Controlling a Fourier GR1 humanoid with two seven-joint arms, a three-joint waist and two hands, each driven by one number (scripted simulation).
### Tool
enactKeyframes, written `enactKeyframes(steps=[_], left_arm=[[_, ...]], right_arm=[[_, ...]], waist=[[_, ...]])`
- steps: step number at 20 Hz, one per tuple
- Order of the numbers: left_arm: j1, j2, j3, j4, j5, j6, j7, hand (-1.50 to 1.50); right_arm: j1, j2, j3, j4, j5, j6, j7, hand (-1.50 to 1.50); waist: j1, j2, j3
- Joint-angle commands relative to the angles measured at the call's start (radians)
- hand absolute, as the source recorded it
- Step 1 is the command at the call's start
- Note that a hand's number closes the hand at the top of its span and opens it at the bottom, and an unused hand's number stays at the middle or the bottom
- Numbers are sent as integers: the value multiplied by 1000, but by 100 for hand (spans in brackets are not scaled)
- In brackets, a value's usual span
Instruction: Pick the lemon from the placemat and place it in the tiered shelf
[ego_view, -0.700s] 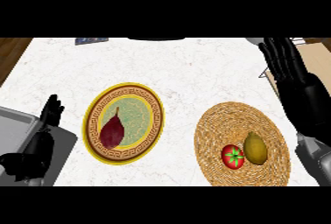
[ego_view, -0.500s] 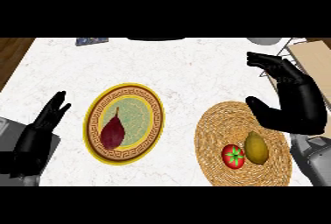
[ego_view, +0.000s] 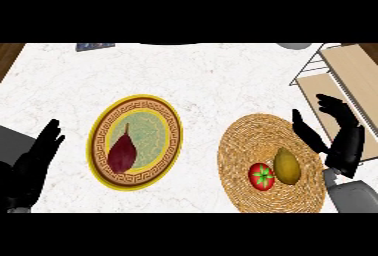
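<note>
Head view looks steeply down on a white counter with a faint marble pattern of grey veins. At the upper left corner a strip of brown wood shows beyond the counter edge, and a small dark blue object lies at the far edge; what it is I cannot tell. A grey round shape shows at the far edge on the right.

At the right, the mat is a round woven one of straw colour. On it lies the lemon, yellow-green, and just beside it on the left sits a red tomato with a green stem; the two look touching. The right hand is above the right edge of the mat, near the lemon but apart from it. Its fingers are spread and only a little bent, the thumb pointing to the mat, and it holds nothing.

The shelf stands at the upper right, with light wooden boards and thin dark wire frame, partly cut by the view edge.

Left of centre lies a plate with yellow rim and brown ornament band. A dark red onion rests on its lower left part.

The left hand is at the left edge, open, fingers straight, resting well apart from the plate.
</note>
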Motion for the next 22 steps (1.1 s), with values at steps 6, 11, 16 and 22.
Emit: enactKeyframes(steps=[6, 11, 16, 22], left_arm=[[-10, 21, 20, 60, 24, -53, 10, 0], [-4, 38, 47, 74, 48, -76, 7, 0], [-29, 36, 39, 51, 51, -81, 21, 0], [-62, 29, 23, 72, 45, -83, 50, 0]], right_arm=[[92, 134, 132, 157, 412, -256, 351, -150], [107, 72, 102, 218, 531, -83, 563, -150], [90, 42, 177, 211, 585, 191, 766, -150], [-11, 16, 255, 144, 645, 510, 1041, -150]], waist=[[8, -9, -2], [10, -7, -8], [31, -6, -8], [31, -9, -3]])
